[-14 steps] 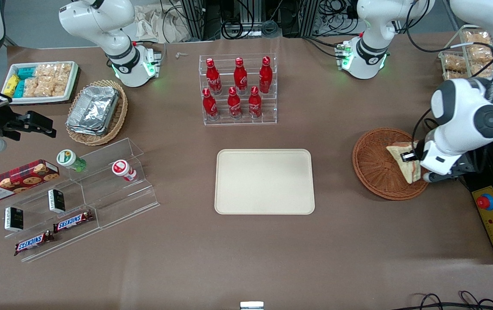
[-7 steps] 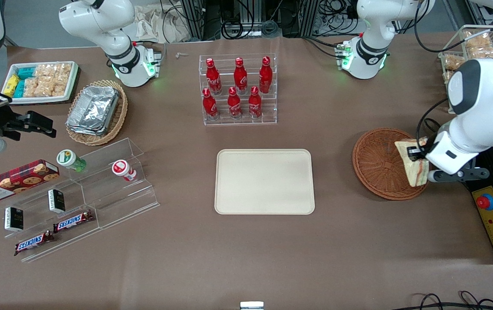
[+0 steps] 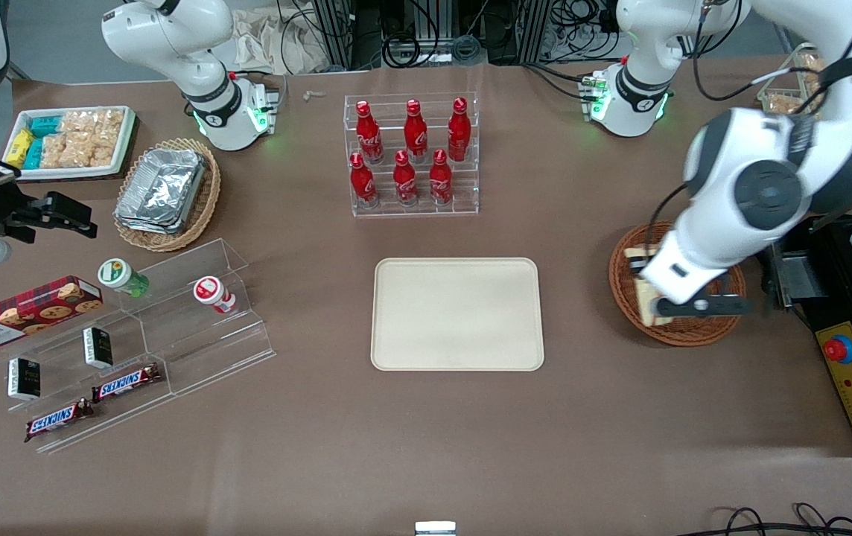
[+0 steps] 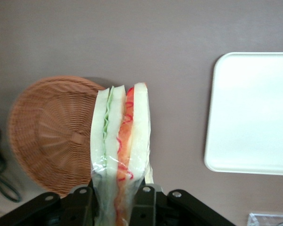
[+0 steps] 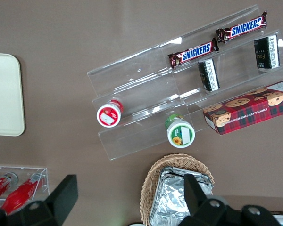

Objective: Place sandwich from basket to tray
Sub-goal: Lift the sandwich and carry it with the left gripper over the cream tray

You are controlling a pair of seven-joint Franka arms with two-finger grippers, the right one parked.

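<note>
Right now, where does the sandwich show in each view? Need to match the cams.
Front view: sandwich held by the gripper, over the basket, mostly hidden by the arm.
Left wrist view: sandwich clamped upright between the fingers, filling edge facing the camera.
Right wrist view: not in it.
Shared landmark: the tray.

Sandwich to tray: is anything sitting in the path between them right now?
Nothing visible. The gripper is shut on the sandwich, held above the basket. Only bare tabletop lies between the basket and the tray, and the tray has nothing on it.
</note>
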